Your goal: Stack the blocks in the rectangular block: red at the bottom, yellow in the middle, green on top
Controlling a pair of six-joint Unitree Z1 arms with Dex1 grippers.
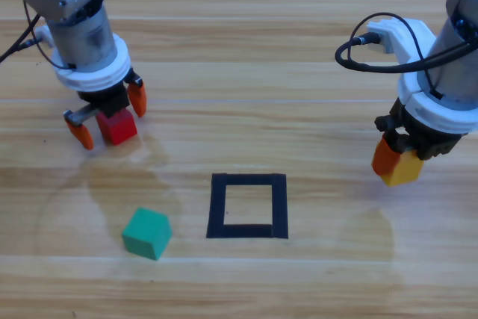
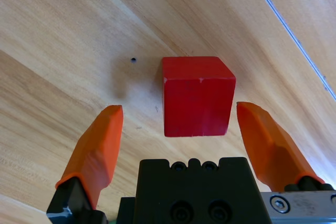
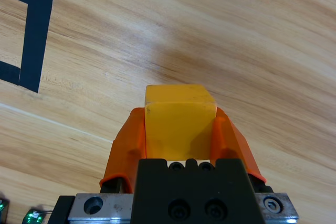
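Red cube (image 1: 117,126) at 10 o'clock on the bench (image 1: 246,50), between the parted jaws of the left tool (image 1: 109,119); yellow cube (image 1: 403,169) clamped in the right tool (image 1: 396,160) at 3 o'clock.
Left wrist view: red cube (image 2: 197,96) on the wood, a gap to each orange jaw. Right wrist view: jaws pressed against both sides of the yellow cube (image 3: 179,127). Green cube (image 1: 147,233) lies at 7 o'clock, left of the black tape rectangle (image 1: 248,205), apart from it. Rectangle sits just below centre, bare wood inside.
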